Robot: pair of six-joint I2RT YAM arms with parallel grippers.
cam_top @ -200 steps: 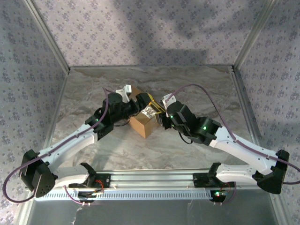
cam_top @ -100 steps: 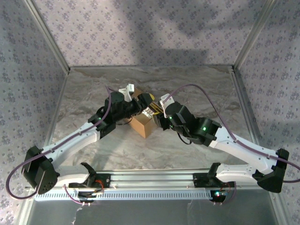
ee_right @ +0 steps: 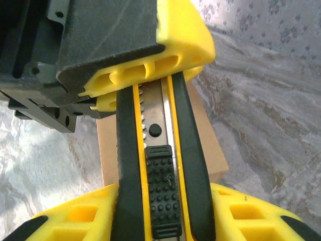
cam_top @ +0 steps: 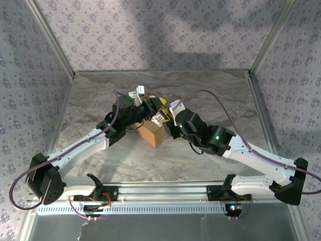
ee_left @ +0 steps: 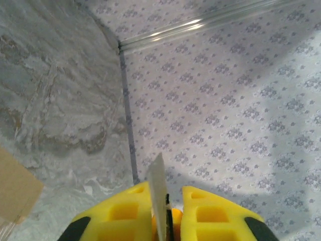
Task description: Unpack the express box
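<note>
Cool, even overhead light. In the top view, broad soft shadows cross the back wall at 12 o'clock. The left wrist view has glare on the frame rail toward 1 o'clock, and its yellow fingers at 6 o'clock look soft.

text: none legible | labels: none legible | numbers: none legible
</note>
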